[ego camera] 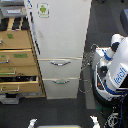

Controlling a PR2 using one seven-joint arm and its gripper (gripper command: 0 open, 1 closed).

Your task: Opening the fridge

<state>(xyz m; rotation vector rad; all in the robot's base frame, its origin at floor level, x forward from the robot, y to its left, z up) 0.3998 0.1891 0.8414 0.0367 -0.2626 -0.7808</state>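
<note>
The fridge (60, 30) stands tall and white in the middle of the exterior view. Its large upper door carries a green-logo sticker (43, 10) near the top and lies flush with the body. Below it are two drawers, each with a curved silver handle: the upper handle (60, 63) and the lower handle (61, 81). Both drawers look shut. No gripper shows anywhere near the fridge. A white arm segment (114, 46) of the robot body rises toward the exterior view's upper right and runs out of the frame.
A tan wooden drawer cabinet (17, 55) stands against the fridge on the exterior view's left, one lower drawer (19, 78) showing dark contents. The white-and-blue robot body (114, 70) stands to the right, with looped cables (87, 70) between it and the fridge. Dark floor (60, 112) lies in front.
</note>
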